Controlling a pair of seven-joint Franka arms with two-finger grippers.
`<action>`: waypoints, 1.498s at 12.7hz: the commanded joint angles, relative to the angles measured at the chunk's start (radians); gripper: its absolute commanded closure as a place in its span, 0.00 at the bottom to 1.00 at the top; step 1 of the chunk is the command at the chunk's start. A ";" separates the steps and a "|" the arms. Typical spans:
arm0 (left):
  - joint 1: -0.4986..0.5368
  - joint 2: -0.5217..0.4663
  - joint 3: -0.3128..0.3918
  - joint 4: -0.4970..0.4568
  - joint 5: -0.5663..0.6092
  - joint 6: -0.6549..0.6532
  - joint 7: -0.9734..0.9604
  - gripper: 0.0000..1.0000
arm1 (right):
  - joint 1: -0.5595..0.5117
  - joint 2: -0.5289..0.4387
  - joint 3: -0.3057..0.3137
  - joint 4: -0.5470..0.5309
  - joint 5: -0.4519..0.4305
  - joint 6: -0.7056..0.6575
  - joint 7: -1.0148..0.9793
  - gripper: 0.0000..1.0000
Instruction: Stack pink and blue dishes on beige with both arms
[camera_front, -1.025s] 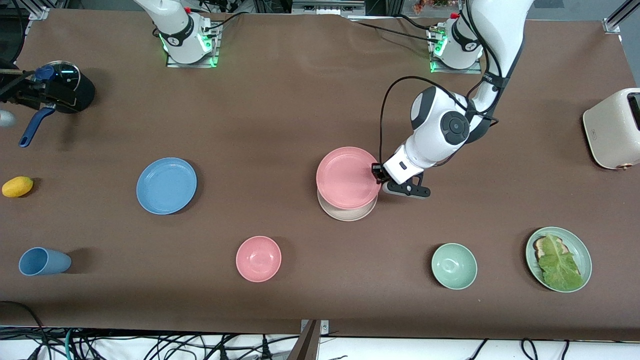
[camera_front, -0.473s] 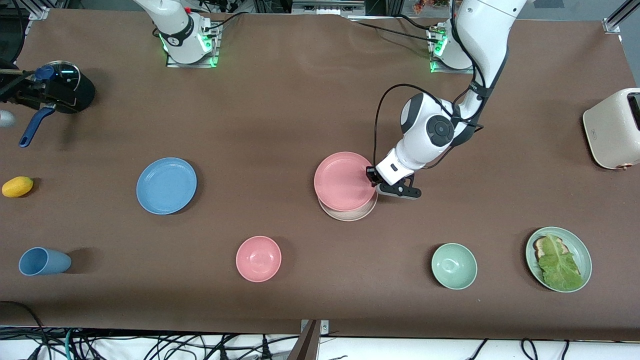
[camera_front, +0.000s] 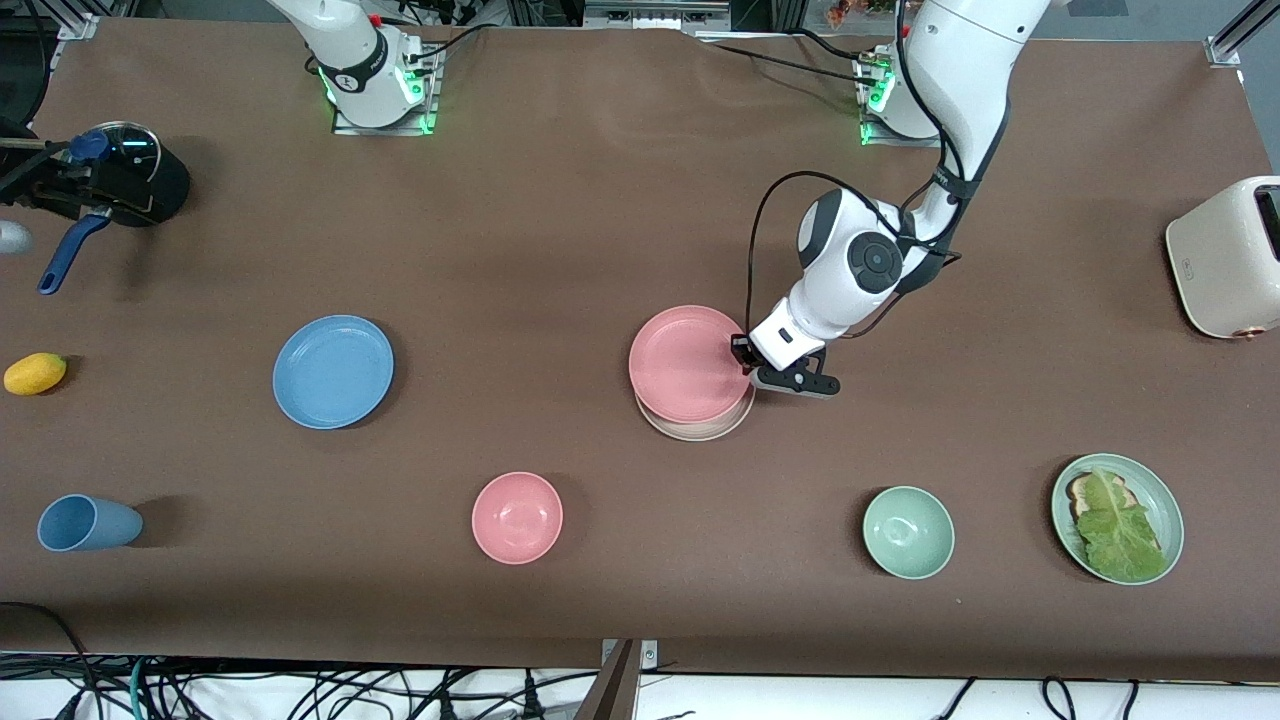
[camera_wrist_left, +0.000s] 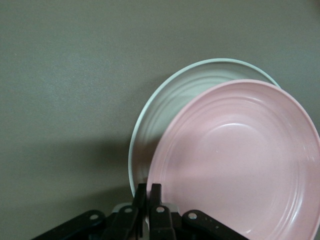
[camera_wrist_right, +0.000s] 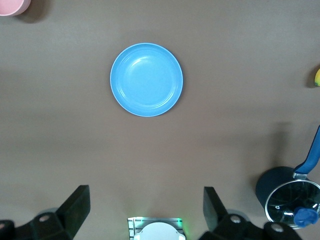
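My left gripper (camera_front: 745, 356) is shut on the rim of the pink plate (camera_front: 688, 362), at the edge toward the left arm's end. The pink plate sits low over the beige plate (camera_front: 700, 429), shifted a little toward the robots' bases, so a crescent of beige shows. I cannot tell whether the two touch. The left wrist view shows the closed left gripper (camera_wrist_left: 148, 188) pinching the pink plate (camera_wrist_left: 240, 165) over the beige plate (camera_wrist_left: 165, 107). The blue plate (camera_front: 333, 371) lies flat toward the right arm's end. In the right wrist view, the right gripper (camera_wrist_right: 146, 199) hangs open high above the table, off to the side of the blue plate (camera_wrist_right: 146, 79).
A pink bowl (camera_front: 517, 517), a blue cup (camera_front: 88, 522) and a green bowl (camera_front: 908, 532) stand near the front camera. A green plate (camera_front: 1167, 500) holds toast and lettuce. A toaster (camera_front: 1225, 258), a lidded pot (camera_front: 130, 180) and a yellow fruit (camera_front: 35, 373) sit at the table's ends.
The left arm has lowered the pink plate closer over the beige plate and shifted it slightly toward the front camera. The blue plate has not moved.
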 joint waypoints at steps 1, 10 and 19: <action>-0.005 0.002 0.010 0.000 0.037 0.017 -0.017 0.69 | -0.002 0.005 -0.002 0.020 -0.004 -0.021 -0.009 0.00; 0.036 -0.070 0.042 0.042 0.037 -0.125 -0.012 0.18 | -0.005 0.005 -0.005 0.020 -0.004 -0.023 -0.009 0.00; 0.071 -0.171 0.274 0.385 0.174 -0.811 0.130 0.01 | -0.007 0.005 -0.005 0.020 -0.002 -0.023 -0.009 0.00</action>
